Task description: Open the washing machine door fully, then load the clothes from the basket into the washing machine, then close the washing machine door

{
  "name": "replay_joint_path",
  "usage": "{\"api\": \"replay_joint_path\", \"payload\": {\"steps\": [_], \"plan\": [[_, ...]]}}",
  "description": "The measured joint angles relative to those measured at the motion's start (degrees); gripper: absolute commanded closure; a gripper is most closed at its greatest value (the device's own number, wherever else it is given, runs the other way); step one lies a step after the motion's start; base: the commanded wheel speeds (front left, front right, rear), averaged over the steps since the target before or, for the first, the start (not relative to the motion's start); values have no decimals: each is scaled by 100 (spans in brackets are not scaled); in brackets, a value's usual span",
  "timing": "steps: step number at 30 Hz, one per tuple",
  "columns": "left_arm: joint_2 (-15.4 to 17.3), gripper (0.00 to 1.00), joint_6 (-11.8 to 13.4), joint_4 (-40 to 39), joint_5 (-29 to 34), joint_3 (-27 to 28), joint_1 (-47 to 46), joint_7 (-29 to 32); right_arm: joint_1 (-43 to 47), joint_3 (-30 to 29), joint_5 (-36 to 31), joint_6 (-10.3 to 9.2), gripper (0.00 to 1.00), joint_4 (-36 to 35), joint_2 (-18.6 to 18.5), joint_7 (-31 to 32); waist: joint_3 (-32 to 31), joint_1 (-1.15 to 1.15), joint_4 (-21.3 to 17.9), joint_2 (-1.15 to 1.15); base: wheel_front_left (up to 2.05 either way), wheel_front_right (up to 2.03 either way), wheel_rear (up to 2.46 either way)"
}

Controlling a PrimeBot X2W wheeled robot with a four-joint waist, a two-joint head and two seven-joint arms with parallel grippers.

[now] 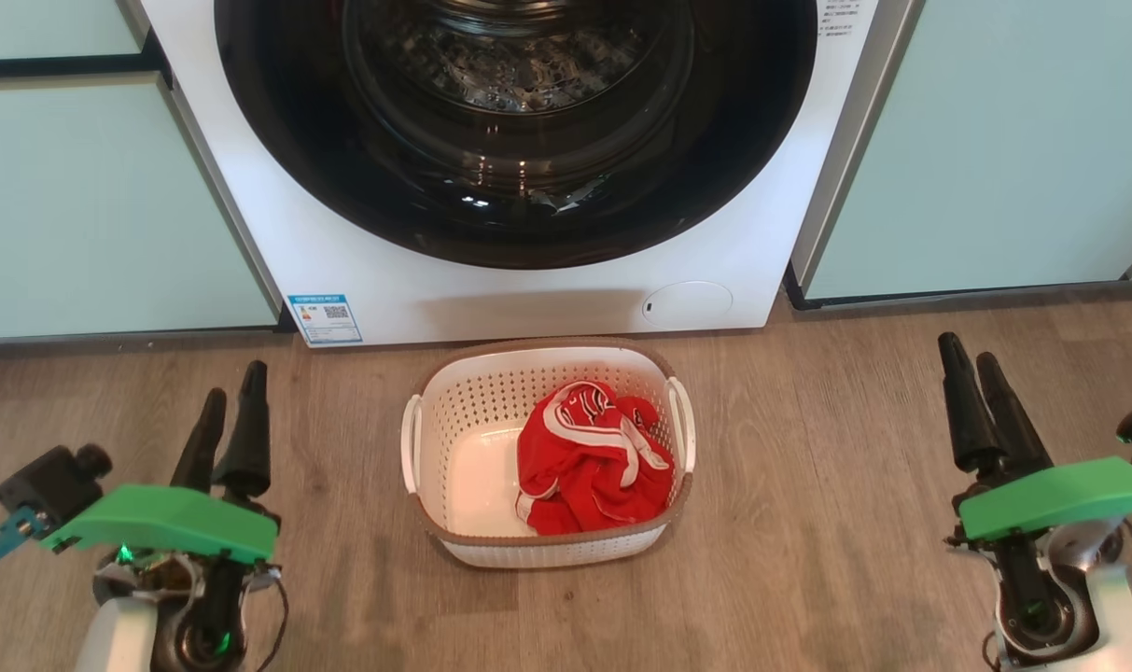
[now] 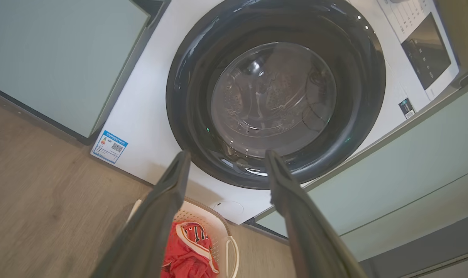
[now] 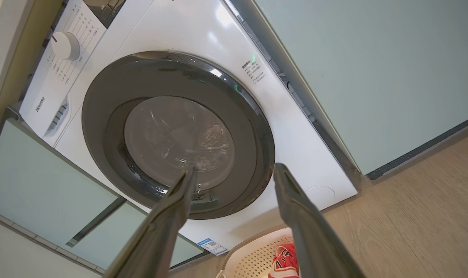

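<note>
left tool [image 1: 235, 380] spread | right tool [image 1: 967, 347] spread | clothes [image 1: 589, 457] in basket [image 1: 472, 411] | washing machine door [image 1: 519, 229] closed

Drum mouth: the washing machine door [image 1: 519, 121] is shut across it, barring us.
Below it: the basket [image 1: 472, 401] stands just before the washing machine [image 1: 528, 303].
Basket top: open to us from above; the clothes [image 1: 593, 457] fill its right half.
Flanks: free floor [image 1: 808, 485] between basket and our left gripper [image 1: 234, 383] and right gripper [image 1: 968, 350], both spread.

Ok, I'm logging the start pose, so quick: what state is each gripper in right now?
Left gripper: open, holding nothing.
Right gripper: open, holding nothing.
</note>
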Motion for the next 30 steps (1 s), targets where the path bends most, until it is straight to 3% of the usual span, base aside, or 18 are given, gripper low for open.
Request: {"api": "replay_joint_path", "payload": {"steps": [15, 30], "plan": [[214, 0, 199, -21, 1306, -391, -1, -221, 0, 79, -1202, 0, 0, 203, -35, -8, 7, 0, 78, 0, 0, 0, 0], [252, 0, 250, 223, 2037, -638, -121, -479, -1, 138, -2028, 0, 0, 310, -20, -144, 31, 0, 103, 0, 0, 0, 0]]}}
